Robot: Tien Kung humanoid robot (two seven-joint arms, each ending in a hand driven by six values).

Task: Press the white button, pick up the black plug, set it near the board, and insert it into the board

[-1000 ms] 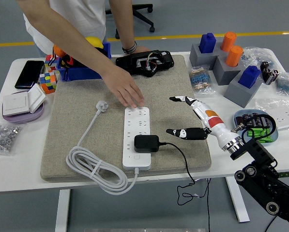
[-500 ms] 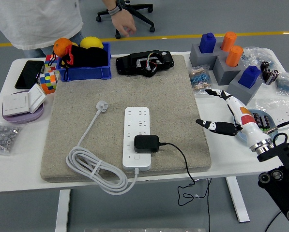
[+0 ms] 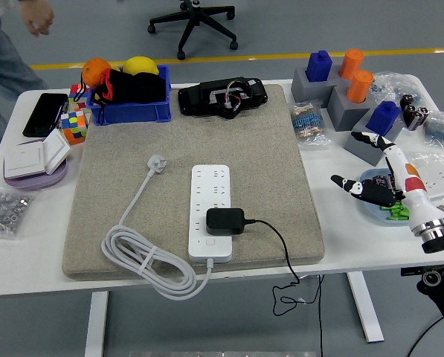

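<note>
The white power strip (image 3: pixel 210 210) lies on the grey felt mat (image 3: pixel 192 152), its white cable (image 3: pixel 143 256) coiled at the mat's front left. The black plug (image 3: pixel 225 221) sits in the strip's near sockets, its black cord (image 3: pixel 277 245) running off the table's front edge. The white button (image 3: pixel 210 241) is on the strip's near end. My right hand (image 3: pixel 367 167) is open and empty over the table's right side, well clear of the strip. The left arm is out of view.
A blue bin (image 3: pixel 129 100) with fruit and a black device (image 3: pixel 222 97) stand at the back. Grey blocks with blue and orange pegs (image 3: pixel 348 93) are back right. A blue dish (image 3: pixel 389 197) lies under my right hand. A person (image 3: pixel 10 44) stands far left.
My right hand has drawn back to the right, off the mat. The person's hand left the power strip and the person moved away to the far left.
</note>
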